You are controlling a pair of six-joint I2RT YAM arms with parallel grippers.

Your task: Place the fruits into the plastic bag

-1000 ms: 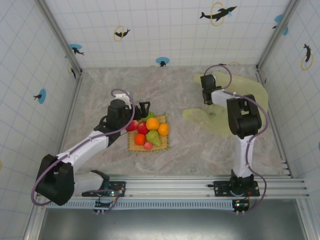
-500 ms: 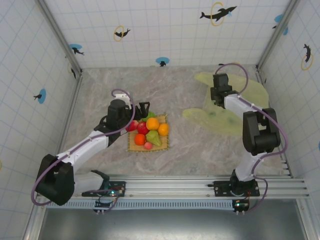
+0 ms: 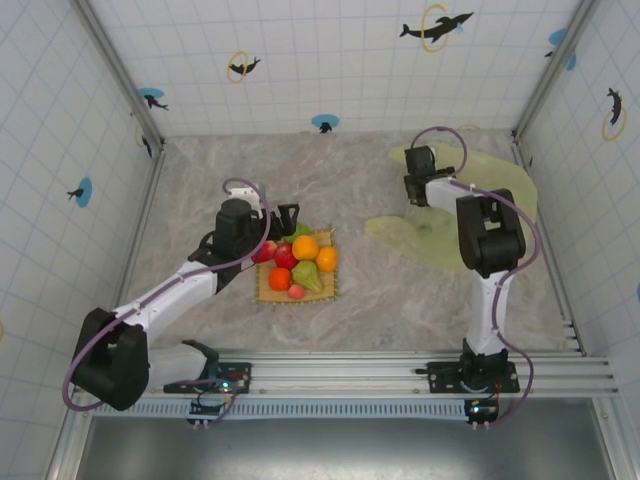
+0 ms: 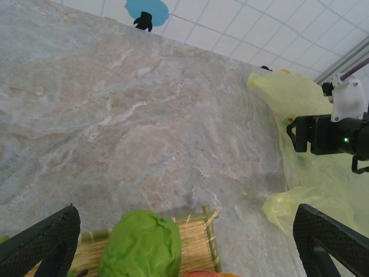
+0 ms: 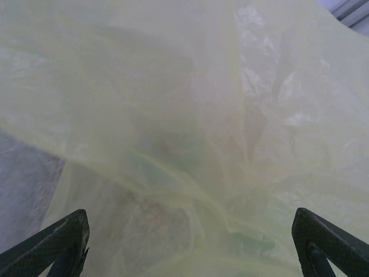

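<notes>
Table (image 3: 200, 180): grey marbled top, carrying everything listed below.
Plastic bag (image 3: 415, 240): thin, yellow-green, crinkled; spread flat on the right half of the table, well apart from the mat; in the right wrist view, see-through film (image 5: 184, 115) in creased folds.
Woven mat (image 3: 268, 295): tan, square, near the middle of the table, left of the bag.
Fruits (image 3: 300, 265): all clustered on the mat, none in the bag.
- Oranges: one at the centre (image 3: 305, 247), one at the right edge (image 3: 327, 259), one at the near left (image 3: 280, 279).
- Red apple (image 3: 286, 256): between the oranges.
- Green pear (image 3: 307, 277): near side, beside the small pink fruit (image 3: 296, 292).
- Green fruit (image 4: 141, 245): far edge of the mat, directly under the left fingers (kind hard to tell).
Left gripper (image 3: 291, 222): poised over the far edge of the mat, jaws spread wide, holding nothing.
Right gripper (image 5: 190, 248): low over the far part of the bag, jaws spread wide, nothing pinched between the tips.
</notes>
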